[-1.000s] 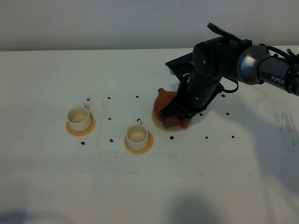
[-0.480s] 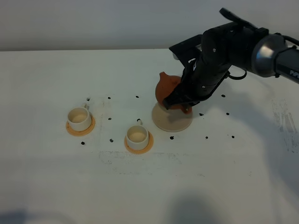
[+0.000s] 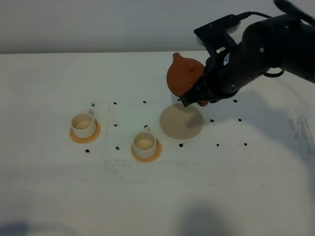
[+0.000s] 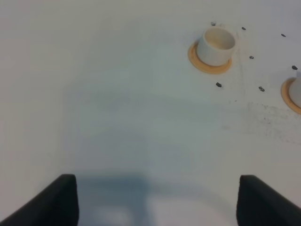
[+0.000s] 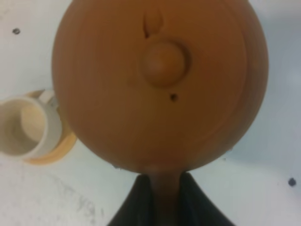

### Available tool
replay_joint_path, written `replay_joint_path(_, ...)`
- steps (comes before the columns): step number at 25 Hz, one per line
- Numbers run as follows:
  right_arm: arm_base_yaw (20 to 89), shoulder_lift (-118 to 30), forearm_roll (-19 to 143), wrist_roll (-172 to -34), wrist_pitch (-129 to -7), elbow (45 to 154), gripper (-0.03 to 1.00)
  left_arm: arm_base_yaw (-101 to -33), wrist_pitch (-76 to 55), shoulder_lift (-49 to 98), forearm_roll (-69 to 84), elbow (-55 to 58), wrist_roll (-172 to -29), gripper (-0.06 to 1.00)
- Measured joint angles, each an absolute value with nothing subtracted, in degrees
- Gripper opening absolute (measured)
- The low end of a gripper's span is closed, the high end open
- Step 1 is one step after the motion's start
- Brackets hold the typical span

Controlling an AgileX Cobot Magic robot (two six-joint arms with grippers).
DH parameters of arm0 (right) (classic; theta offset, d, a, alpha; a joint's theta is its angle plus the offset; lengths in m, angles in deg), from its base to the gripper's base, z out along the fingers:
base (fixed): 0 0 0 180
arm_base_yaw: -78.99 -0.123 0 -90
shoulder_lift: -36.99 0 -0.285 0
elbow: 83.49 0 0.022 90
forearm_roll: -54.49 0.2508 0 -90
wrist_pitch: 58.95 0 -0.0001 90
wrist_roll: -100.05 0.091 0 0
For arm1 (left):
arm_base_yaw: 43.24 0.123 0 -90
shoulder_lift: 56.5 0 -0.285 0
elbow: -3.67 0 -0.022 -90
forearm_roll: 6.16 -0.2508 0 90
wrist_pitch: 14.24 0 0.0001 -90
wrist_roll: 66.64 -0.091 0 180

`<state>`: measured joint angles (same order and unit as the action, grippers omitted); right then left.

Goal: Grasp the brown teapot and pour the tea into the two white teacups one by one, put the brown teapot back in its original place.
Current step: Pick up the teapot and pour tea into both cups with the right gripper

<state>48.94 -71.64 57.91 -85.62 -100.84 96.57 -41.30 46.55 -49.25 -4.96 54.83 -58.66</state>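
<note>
- The left claw (image 4: 157, 201) is hanging over bare table (image 3: 59, 196) with its two dark fingertips (image 4: 61, 200) spread wide and gripping nothing.
- The left teacup (image 3: 82, 125) is standing upright on an orange coaster (image 3: 74, 137) at the 9 o'clock side of the table. Its small handle is pointing towards 1 o'clock.
- The second teacup (image 3: 144, 143) is standing upright on its own coaster (image 3: 146, 157), at about 4 o'clock from the first cup and well apart from it. Its handle is pointing towards 12 o'clock.
- Small black dots (image 3: 115, 125) are lying scattered on the table around the cups.
- The cream saucer (image 3: 181, 121) is lying flat and bare just beside the second teacup, at its 2 o'clock.
- The brown teapot (image 3: 184, 74) is hanging in the air, appearing at 12 o'clock from the saucer and not touching it. Its spout-to-handle axis is running from 11 o'clock to 5 o'clock, with the spout at the 11 o'clock end and the handle at the 5 o'clock end; the right wrist view is showing its lid and knob from above.
- The right claw (image 5: 163, 188) is pinching the teapot's loop handle narrowly between its fingers, carrying the pot from its 5 o'clock side.
</note>
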Motion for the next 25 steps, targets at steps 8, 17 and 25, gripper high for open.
replay_joint_path(8, 46.7, -66.3, 56.7, -85.6, -95.9, 86.1, 0.10, -41.3, 46.6, -49.2, -5.0, 54.8, -58.7, 0.68)
replay_joint_path(17, 40.9, -66.0, 50.7, -83.8, -95.2, 83.8, 0.10, -41.3, 46.6, -49.2, -5.0, 54.8, -58.7, 0.68)
replay_joint_path(25, 37.0, -68.4, 44.2, -83.3, -95.8, 83.7, 0.10, -41.3, 46.6, -49.2, -5.0, 54.8, -58.7, 0.68)
